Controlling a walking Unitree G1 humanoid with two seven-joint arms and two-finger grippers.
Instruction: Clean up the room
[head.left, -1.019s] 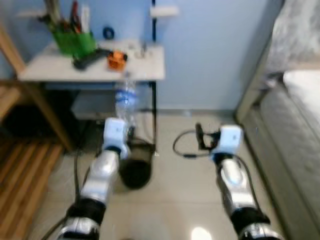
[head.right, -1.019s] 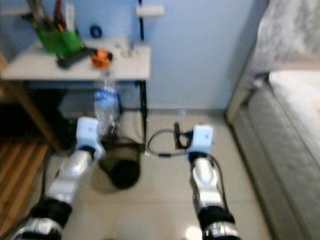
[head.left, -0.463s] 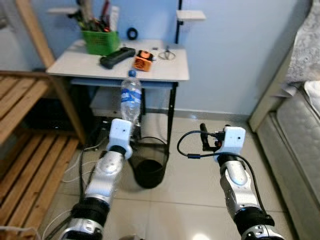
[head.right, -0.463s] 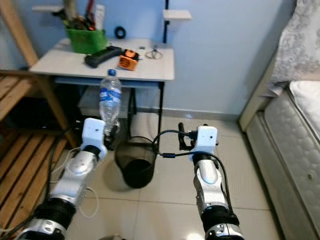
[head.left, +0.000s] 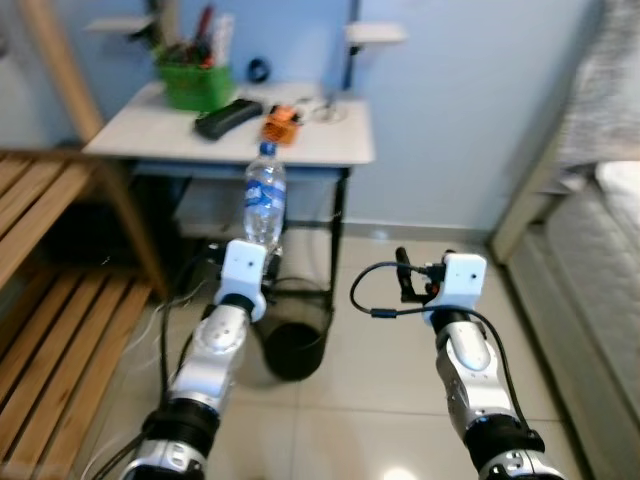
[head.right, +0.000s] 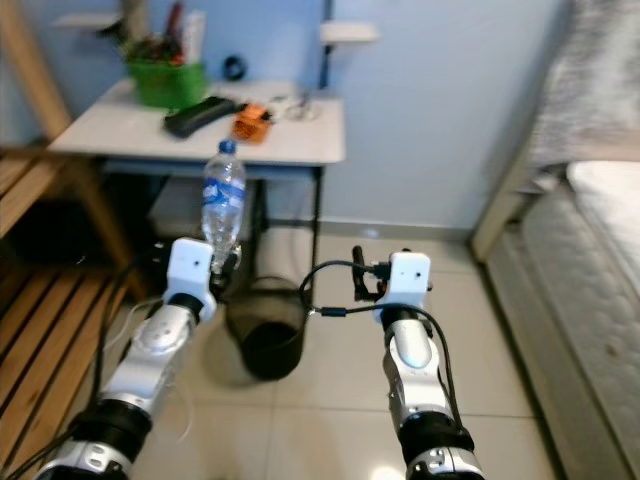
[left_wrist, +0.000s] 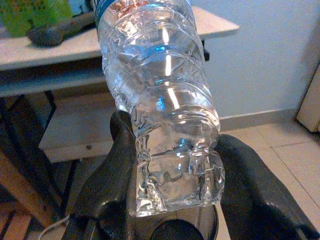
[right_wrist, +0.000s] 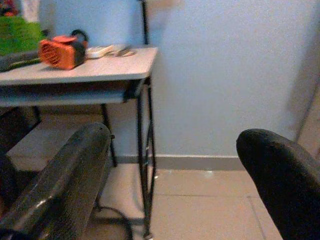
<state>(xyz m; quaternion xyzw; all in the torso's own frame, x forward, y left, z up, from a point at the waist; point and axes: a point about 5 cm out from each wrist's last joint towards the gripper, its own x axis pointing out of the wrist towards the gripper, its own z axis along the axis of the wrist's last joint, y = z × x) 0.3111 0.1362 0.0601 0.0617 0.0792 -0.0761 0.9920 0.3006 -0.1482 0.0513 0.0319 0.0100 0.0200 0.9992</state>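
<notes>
My left gripper (head.left: 262, 262) is shut on the bottom of a clear plastic water bottle (head.left: 264, 203) with a blue cap, held upright above a black mesh waste bin (head.left: 295, 335) on the tiled floor. In the left wrist view the crumpled bottle (left_wrist: 165, 110) is squeezed between both black fingers (left_wrist: 112, 175), and the bin's rim (left_wrist: 177, 231) shows just below. My right gripper (head.left: 403, 277) is held out to the right of the bin, open with nothing in it; its fingers (right_wrist: 65, 175) stand wide apart in the right wrist view.
A white side table (head.left: 330, 145) stands behind the bin, carrying a green basket (head.left: 196, 85), a black remote (head.left: 228, 116) and an orange gadget (head.left: 281, 122). Wooden slats (head.left: 55, 330) lie to the left, a bed (head.left: 600, 270) to the right. Cables trail on the floor by the bin.
The whole picture has shifted and sharpened, so my head has moved. The bottle stays held upright in my left gripper over the bin; both arms keep the same pose.
</notes>
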